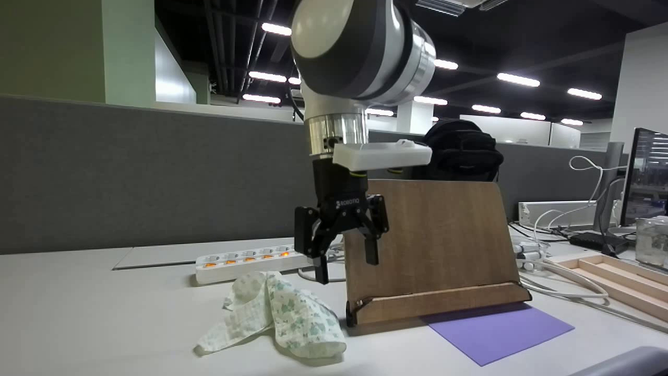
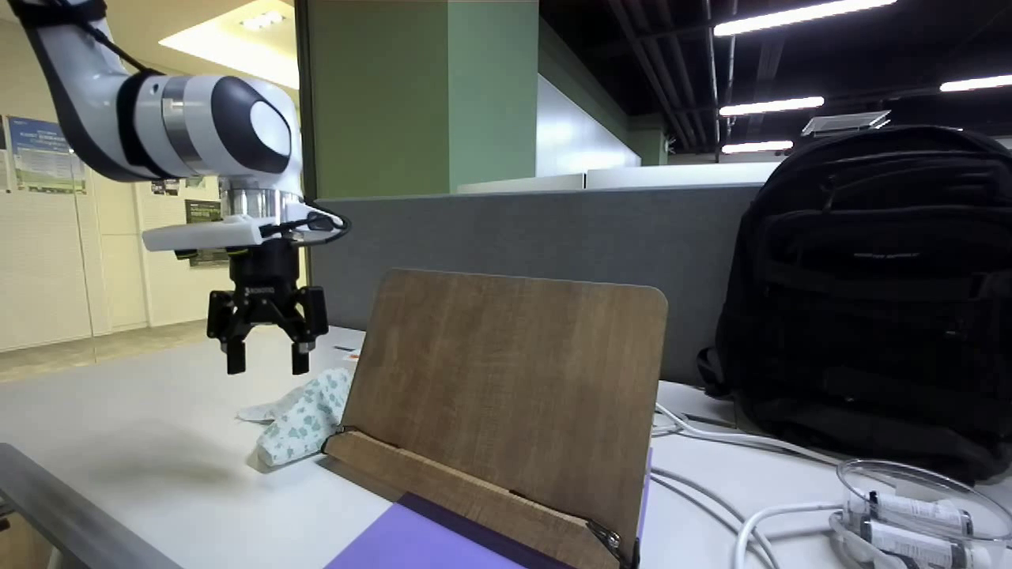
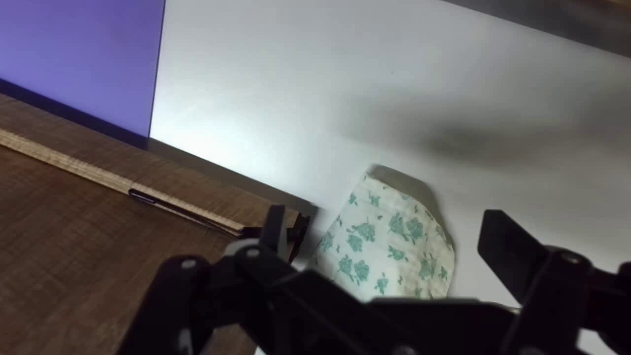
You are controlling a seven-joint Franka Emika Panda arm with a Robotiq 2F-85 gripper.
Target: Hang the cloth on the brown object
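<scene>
The cloth, white with green flowers, lies crumpled on the table beside the brown object in both exterior views (image 1: 302,318) (image 2: 307,419). The brown object is a wooden board on a tilted stand with a front ledge, in both exterior views (image 1: 433,235) (image 2: 514,379). My gripper (image 1: 346,261) (image 2: 268,360) is open and empty, pointing down above the table, apart from the cloth. In the wrist view, the cloth (image 3: 384,236) shows between the open fingers (image 3: 387,227), its lower part hidden by the gripper. The brown object (image 3: 74,236) is at the left there.
A white power strip (image 1: 245,263) lies behind the cloth. A purple sheet (image 1: 501,331) lies partly under the stand. A black backpack (image 2: 877,292), cables, a clear bowl (image 2: 925,514), a wooden tray (image 1: 621,282) and a monitor (image 1: 647,177) are around. A grey partition (image 1: 146,177) stands behind.
</scene>
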